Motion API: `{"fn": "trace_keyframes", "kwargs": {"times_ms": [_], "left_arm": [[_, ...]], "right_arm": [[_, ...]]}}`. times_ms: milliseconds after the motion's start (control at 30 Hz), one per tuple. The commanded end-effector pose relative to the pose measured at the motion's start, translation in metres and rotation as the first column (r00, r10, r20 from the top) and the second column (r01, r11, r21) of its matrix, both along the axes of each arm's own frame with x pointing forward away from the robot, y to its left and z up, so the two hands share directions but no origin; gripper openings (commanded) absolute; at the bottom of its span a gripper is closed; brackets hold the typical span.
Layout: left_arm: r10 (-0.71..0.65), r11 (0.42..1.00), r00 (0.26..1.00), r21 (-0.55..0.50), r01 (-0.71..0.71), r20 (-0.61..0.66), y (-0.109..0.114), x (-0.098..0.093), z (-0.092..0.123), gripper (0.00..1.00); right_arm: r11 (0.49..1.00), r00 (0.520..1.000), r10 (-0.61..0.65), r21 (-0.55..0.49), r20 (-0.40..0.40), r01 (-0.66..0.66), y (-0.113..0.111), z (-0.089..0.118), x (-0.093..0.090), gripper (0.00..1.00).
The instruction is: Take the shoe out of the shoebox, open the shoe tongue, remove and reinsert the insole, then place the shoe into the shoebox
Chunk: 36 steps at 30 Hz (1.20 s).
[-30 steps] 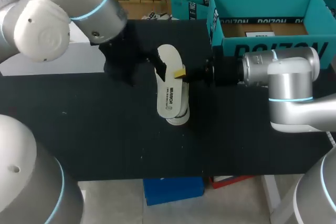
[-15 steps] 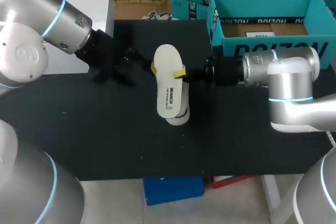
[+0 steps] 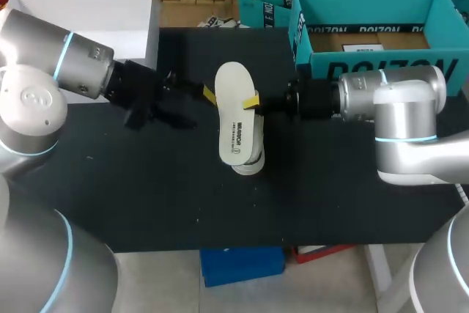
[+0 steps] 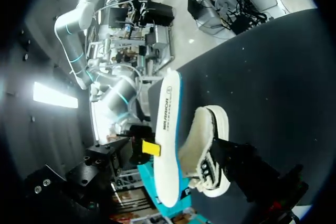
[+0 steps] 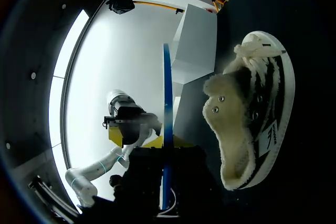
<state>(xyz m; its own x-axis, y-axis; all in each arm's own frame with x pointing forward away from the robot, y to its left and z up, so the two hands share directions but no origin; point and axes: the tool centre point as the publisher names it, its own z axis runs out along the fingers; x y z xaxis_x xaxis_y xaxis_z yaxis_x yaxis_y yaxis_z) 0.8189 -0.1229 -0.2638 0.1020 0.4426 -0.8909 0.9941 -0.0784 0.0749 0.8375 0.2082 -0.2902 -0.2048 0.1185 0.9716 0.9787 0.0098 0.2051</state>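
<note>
1. Since the earlier frames, my left arm has pulled back toward 9 o'clock. The left gripper (image 3: 205,95), which was over the insole (image 3: 236,115), is now just beside the insole's edge on the 9 o'clock side. The right arm, the insole and the shoe (image 3: 250,162) have kept their places.
2. The right gripper (image 3: 253,102) comes in from 3 o'clock and pinches the insole at its edge, with one yellow tip on the white upper face.
3. In the right wrist view the insole (image 5: 166,129) appears edge-on as a thin blue line running out from this gripper.
4. The left gripper is spread open.
5. The shoe lies on the black table (image 3: 146,181), outside the box. From above, the insole hides most of it and only its 6 o'clock end shows.
6. The left wrist view shows the shoe (image 4: 207,153) upright on its sole, fleece lining exposed, just beside the insole (image 4: 168,140).
7. The teal shoebox (image 3: 370,70) stands open at 2 o'clock from the insole.
8. A white box (image 3: 88,9) sits at 10 o'clock.
</note>
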Motion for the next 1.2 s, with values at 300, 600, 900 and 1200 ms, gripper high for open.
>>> {"fn": "trace_keyframes", "kwargs": {"times_ms": [300, 600, 900, 1200], "left_arm": [[0.003, 1.000, 1.000, -0.010, -0.003, 0.004, 0.000, -0.001, -0.002, 1.00], [0.006, 0.995, 0.996, -0.100, -0.015, -0.092, -0.009, -0.005, -0.010, 1.00], [0.126, 0.972, 0.981, -0.181, -0.152, -0.146, -0.005, 0.004, -0.015, 1.00], [0.134, 0.953, 0.980, -0.250, -0.169, -0.150, -0.018, 0.015, -0.016, 1.00]], "right_arm": [[1.000, 1.000, -0.001, 0.000, 0.000, 0.001, 0.001, -0.001, 0.000, 0.00], [1.000, 1.000, -0.001, 0.000, 0.000, 0.001, 0.001, -0.001, 0.000, 0.00], [1.000, 1.000, -0.001, 0.000, 0.000, 0.001, 0.001, -0.001, 0.000, 0.00], [1.000, 1.000, -0.001, 0.000, 0.000, 0.001, 0.001, -0.001, 0.000, 0.00]]}}
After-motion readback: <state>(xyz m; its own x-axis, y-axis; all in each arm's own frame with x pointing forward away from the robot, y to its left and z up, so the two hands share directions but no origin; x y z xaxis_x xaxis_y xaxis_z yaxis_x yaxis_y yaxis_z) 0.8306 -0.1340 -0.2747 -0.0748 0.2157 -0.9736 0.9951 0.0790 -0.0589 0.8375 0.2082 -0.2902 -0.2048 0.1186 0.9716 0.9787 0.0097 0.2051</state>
